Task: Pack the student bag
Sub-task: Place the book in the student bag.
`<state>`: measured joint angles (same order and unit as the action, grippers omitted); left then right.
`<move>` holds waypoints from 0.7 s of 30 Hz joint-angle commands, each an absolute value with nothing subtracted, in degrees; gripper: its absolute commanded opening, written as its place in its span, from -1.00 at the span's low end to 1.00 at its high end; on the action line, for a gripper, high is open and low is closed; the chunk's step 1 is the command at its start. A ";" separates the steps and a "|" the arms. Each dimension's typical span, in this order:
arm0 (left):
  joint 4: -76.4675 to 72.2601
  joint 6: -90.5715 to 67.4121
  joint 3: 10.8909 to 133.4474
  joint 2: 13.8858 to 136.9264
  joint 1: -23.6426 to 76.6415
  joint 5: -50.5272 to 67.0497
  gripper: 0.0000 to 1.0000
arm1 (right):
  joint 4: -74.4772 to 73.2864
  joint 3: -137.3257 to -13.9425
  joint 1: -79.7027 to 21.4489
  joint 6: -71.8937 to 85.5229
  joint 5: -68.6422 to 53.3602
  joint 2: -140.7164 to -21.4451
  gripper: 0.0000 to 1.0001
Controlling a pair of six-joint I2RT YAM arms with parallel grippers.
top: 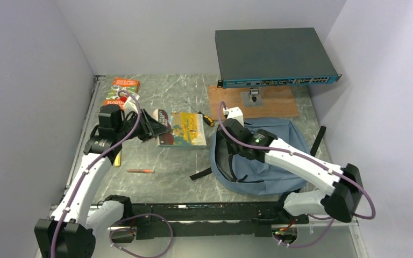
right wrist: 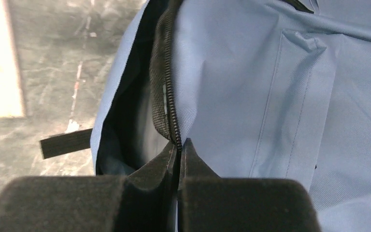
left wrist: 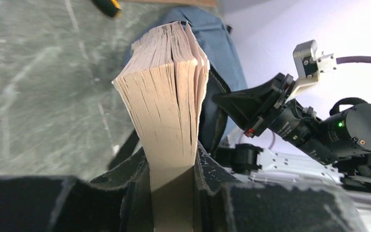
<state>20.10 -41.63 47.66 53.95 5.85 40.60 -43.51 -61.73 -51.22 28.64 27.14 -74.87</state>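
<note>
The student bag [top: 271, 156], a dusty blue backpack, lies at the right of the table with its dark mouth [top: 221, 160] facing left. My right gripper [right wrist: 178, 143] is shut on the bag's black zipper edge [right wrist: 166, 92] at the rim of the opening; in the top view this gripper [top: 227, 146] sits over the mouth. My left gripper [left wrist: 171, 151] is shut on one end of a thick paperback book [left wrist: 166, 92], whose page edges face the camera. From above, the book [top: 185, 129] shows a colourful cover, just left of the bag, with the left gripper [top: 153, 128] at its left edge.
One more book lies at the back left. A red pen [top: 140, 170] lies on the table in front of the held book, and a yellow-and-black tool [top: 208, 120] behind it. A dark network box [top: 274, 54] stands on a wooden board [top: 279, 102] at the back.
</note>
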 commanded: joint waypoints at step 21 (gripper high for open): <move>-18.90 -74.21 41.73 73.07 29.72 39.54 -1.00 | -21.18 -54.65 -49.48 28.54 25.08 -56.62 -1.00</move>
<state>-2.07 -64.38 41.98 70.94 28.25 41.85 -28.77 -54.39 -49.43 27.57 26.44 -58.96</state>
